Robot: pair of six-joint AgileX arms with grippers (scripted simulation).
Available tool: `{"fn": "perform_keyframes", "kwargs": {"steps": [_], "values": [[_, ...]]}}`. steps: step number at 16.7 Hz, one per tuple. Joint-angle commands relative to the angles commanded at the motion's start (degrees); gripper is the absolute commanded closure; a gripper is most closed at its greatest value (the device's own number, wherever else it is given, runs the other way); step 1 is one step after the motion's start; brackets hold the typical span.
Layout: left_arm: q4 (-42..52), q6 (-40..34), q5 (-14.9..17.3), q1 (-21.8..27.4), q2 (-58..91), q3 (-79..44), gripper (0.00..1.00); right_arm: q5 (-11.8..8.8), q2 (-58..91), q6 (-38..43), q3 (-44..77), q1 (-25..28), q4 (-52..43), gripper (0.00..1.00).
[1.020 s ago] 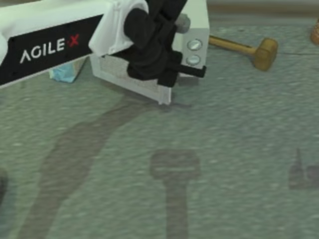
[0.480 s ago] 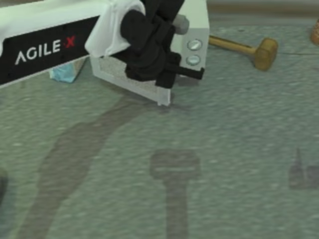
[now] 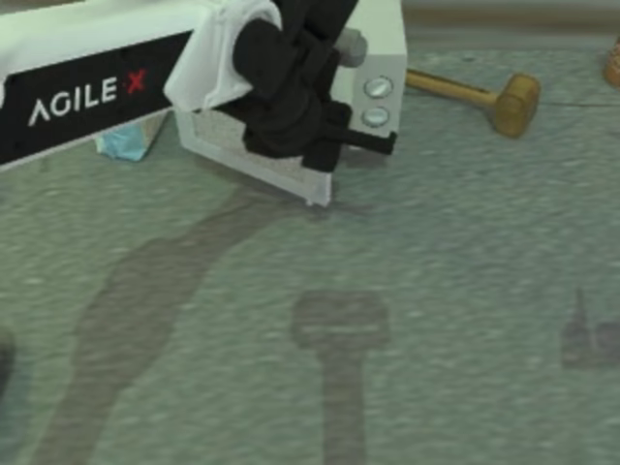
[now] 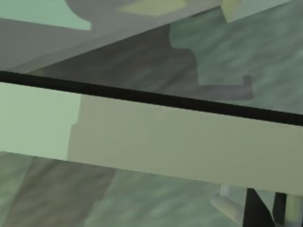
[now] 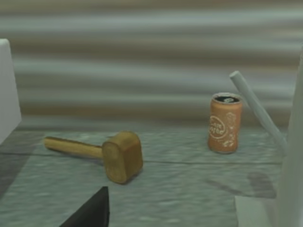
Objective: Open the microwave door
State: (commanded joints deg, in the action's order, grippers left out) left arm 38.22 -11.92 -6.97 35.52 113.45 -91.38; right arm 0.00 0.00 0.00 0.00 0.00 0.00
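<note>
One microwave [image 3: 383, 39] stands on the tabletop [image 3: 436, 291], with one door [image 3: 257, 155] and two knobs [image 3: 377, 87]. One wooden mallet [image 3: 484, 95] lies at three o'clock of it. One orange can [image 5: 225, 123]. One pale blue package [image 3: 126, 140] at nine o'clock. One arm's tool [image 3: 373, 145] is in the top view.

open table front, mallet [image 3: 489, 96] right of microwave [image 3: 383, 39], can [image 5: 225, 123] beyond

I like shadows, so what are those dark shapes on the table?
In the top view, a long grey shadow stretches across the table from below the microwave door under the left gripper. In the right wrist view, small ones lie in front of the can.
</note>
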Motion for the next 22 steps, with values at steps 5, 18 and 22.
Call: {"fn": "perform_keyframes", "kwargs": {"steps": [5,18,22], "values": [[0.0,0.0,0.0,0.0,0.0,0.0,1.0,0.0,0.0,0.0,0.0,0.0,0.0,0.0],[-2.4,6.87,3.92,-1.68,-4.55,6.37,1.0,0.0,0.0,0.0,0.0,0.0,0.0,0.0],[-2.42,6.91,3.94,-1.69,-4.57,6.4,1.0,0.0,0.0,0.0,0.0,0.0,0.0,0.0]]}}
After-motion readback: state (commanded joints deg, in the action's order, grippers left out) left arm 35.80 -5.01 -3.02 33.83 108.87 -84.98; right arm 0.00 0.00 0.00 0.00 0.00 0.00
